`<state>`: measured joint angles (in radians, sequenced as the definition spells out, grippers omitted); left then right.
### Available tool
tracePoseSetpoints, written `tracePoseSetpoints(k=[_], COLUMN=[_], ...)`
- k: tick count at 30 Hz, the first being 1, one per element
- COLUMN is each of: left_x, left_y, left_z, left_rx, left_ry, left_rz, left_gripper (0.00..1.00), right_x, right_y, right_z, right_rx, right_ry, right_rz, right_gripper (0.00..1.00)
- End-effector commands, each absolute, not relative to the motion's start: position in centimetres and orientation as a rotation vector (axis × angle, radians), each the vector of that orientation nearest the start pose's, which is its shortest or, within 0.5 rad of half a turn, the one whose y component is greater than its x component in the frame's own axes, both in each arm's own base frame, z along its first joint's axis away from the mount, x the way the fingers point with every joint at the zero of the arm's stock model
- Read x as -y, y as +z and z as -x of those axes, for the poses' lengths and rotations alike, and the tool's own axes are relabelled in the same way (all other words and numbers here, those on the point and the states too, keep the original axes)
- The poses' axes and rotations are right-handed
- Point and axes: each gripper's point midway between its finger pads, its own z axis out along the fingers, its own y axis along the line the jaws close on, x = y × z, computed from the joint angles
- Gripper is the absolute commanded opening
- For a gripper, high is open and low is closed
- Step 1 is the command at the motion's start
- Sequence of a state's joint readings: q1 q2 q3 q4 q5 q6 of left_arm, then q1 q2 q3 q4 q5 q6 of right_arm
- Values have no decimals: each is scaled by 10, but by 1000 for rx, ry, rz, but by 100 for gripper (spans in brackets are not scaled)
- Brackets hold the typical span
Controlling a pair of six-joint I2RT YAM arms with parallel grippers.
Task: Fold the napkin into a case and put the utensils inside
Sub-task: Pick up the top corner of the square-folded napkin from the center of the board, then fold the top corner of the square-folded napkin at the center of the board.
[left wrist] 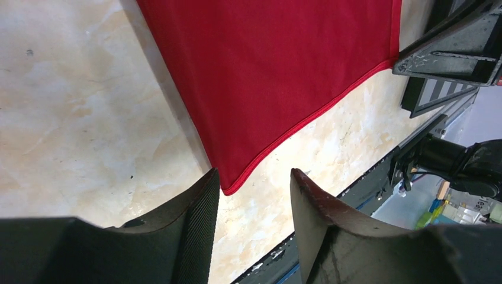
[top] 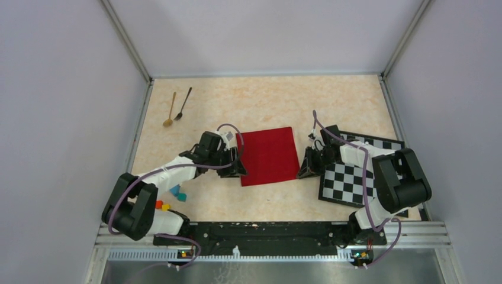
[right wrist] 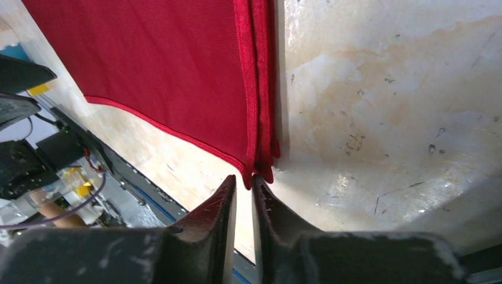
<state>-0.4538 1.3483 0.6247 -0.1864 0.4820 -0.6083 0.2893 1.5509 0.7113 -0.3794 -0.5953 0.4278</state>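
Observation:
The red napkin (top: 269,155) lies flat in the middle of the table, folded, with doubled hems along its right edge (right wrist: 260,89). My left gripper (top: 241,171) is low at its near-left corner (left wrist: 228,188), open (left wrist: 254,173), the corner just ahead of the fingertips and not between them. At the near-right corner, my right gripper (top: 306,171) has its jaws drawn to a narrow gap (right wrist: 244,177), the corner's tip right at their mouth. A gold spoon (top: 170,112) and a black spoon (top: 183,105) lie side by side at the far left.
A black-and-white chequered mat (top: 355,177) lies at the right, partly under my right arm. Small coloured blocks (top: 177,192) sit near my left arm's base. Walls close the table on three sides.

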Motion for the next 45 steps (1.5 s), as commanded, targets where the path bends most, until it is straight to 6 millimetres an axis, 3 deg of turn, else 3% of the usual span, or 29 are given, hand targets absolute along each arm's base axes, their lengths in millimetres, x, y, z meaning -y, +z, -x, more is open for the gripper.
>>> tracePoseSetpoints(k=[1, 2, 3, 7, 12, 19, 20, 24, 30, 45], left_x=[215, 215, 216, 218, 214, 209, 209, 207, 206, 203], left_y=[50, 46, 42, 30, 22, 12, 12, 7, 3, -2], left_z=[-216, -215, -214, -209, -205, -202, -202, -199, -197, -195], left_rx=[-2656, -2669, -2686, -2722, -2745, -2763, -2763, -2774, -2783, -2793], left_ry=[-964, -964, -968, -993, -957, -926, -925, -909, -909, -882], left_rz=[12, 15, 15, 8, 15, 34, 37, 42, 47, 48], left_gripper=[50, 48, 46, 43, 37, 28, 27, 25, 21, 16], right_x=[-187, -190, -194, -219, -267, -358, -368, -395, -407, -411], right_y=[36, 40, 47, 64, 77, 99, 92, 94, 91, 71], right_z=[-233, -233, -236, -242, -263, -328, -336, -367, -382, -384], right_rx=[-2794, -2786, -2771, -2740, -2680, -2532, -2543, -2512, -2479, -2503], right_ry=[1018, 1033, 1048, 1118, 1277, 1475, 1485, 1522, 1546, 1560], right_rz=[-18, -12, 0, 77, 137, 183, 167, 156, 164, 188], right_gripper=[8, 1, 0, 0, 0, 0, 0, 0, 0, 0])
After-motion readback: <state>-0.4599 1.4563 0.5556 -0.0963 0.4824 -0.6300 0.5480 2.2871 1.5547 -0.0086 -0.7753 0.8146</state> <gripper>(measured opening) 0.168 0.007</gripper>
